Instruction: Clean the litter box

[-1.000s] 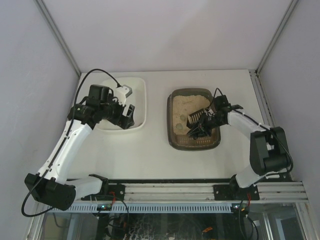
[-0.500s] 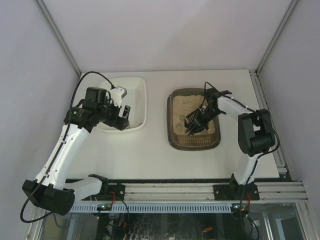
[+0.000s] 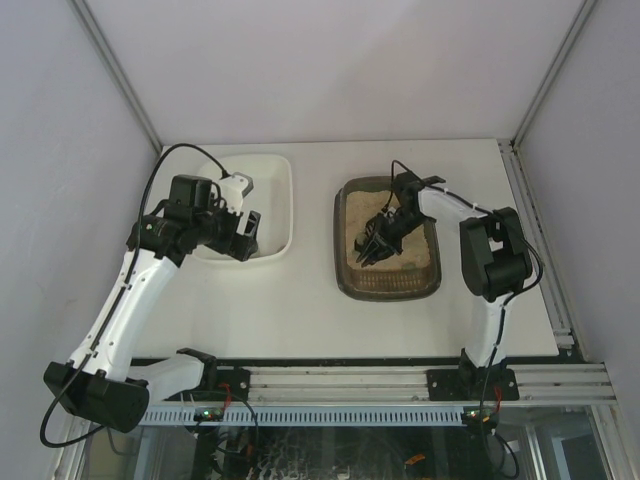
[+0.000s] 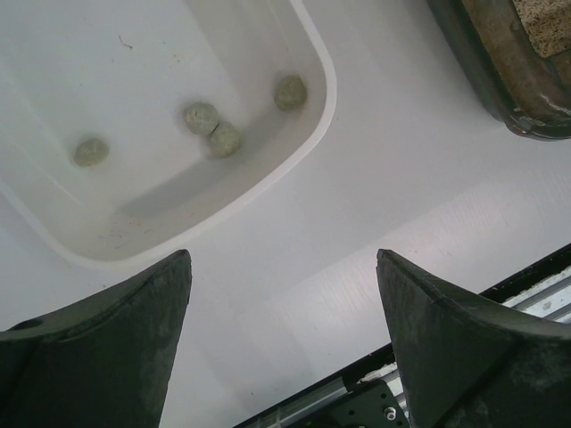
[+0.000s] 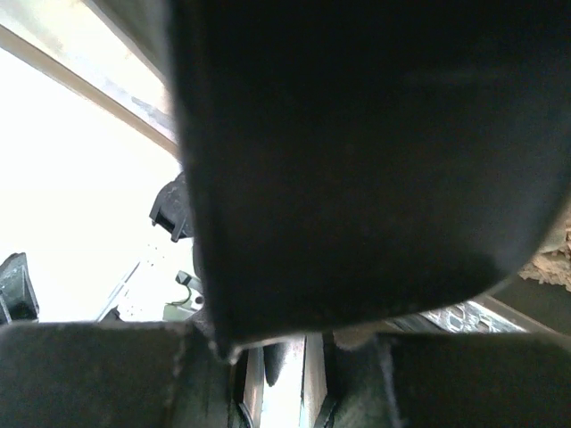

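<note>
The litter box [image 3: 345,262], a dark brown tray of beige sand, lies right of centre; one corner of the litter box [image 4: 500,85] shows in the left wrist view. My right gripper [image 3: 392,224] is shut on the handle of a black slotted scoop [image 3: 369,248] whose head rests low over the sand at the box's left-middle. That dark handle [image 5: 357,152] fills the right wrist view above my right gripper [image 5: 285,361]. My left gripper [image 3: 244,236] hangs open and empty over the near rim of the white tub [image 3: 278,190]. From the wrist, the left gripper [image 4: 284,343] stands wide above bare table.
The white tub [image 4: 321,98] holds several grey-green clumps [image 4: 214,129] on its floor. Pale walls close in the table at left, right and back. A metal rail [image 3: 350,385] with both arm bases runs along the near edge.
The right arm has swung the scoop left and farther back in the litter box. The left arm shifted slightly left, then held still, jaws unchanged.
</note>
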{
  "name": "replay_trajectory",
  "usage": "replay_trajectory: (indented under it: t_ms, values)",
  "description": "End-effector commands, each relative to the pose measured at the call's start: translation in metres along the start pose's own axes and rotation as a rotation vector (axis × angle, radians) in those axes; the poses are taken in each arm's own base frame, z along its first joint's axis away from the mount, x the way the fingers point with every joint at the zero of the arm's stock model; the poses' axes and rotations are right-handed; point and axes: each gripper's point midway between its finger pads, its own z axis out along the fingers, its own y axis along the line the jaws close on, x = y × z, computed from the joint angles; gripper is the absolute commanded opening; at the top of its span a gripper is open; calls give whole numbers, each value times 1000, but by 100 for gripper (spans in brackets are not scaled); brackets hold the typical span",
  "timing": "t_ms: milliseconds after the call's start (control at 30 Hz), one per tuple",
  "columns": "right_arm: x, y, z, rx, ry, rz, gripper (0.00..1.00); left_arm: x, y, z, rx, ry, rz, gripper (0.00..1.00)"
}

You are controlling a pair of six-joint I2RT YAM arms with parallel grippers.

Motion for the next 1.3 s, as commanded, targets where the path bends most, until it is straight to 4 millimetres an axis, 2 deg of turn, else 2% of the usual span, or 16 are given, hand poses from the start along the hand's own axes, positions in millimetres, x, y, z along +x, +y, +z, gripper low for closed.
replay_trajectory:
  t_ms: [0,200,367,533,767,900,1033,1267]
  values:
    - [-3,11,16,-29,40,4,0,-9,-2,-2,15,-44,-15,88]
    - [-5,9,14,-26,26,-17,0,-7,-2,-1,14,-35,-16,88]
    - [-1,5,-10,-26,-53,-103,0,-4,0,2,7,-23,-18,88]
    - [6,5,-24,-155,-109,-159,0,2,2,8,-2,7,-25,88]
    - [17,4,-28,-257,-143,-229,0,8,2,13,-1,24,-30,88]
    - [16,2,-34,-308,-191,-248,0,11,3,13,-6,29,-27,88]
    - [16,0,-41,-347,-291,-273,0,14,3,14,-4,33,-21,88]
    - [21,-5,-38,-445,-464,-414,0,17,3,21,-1,41,-23,88]
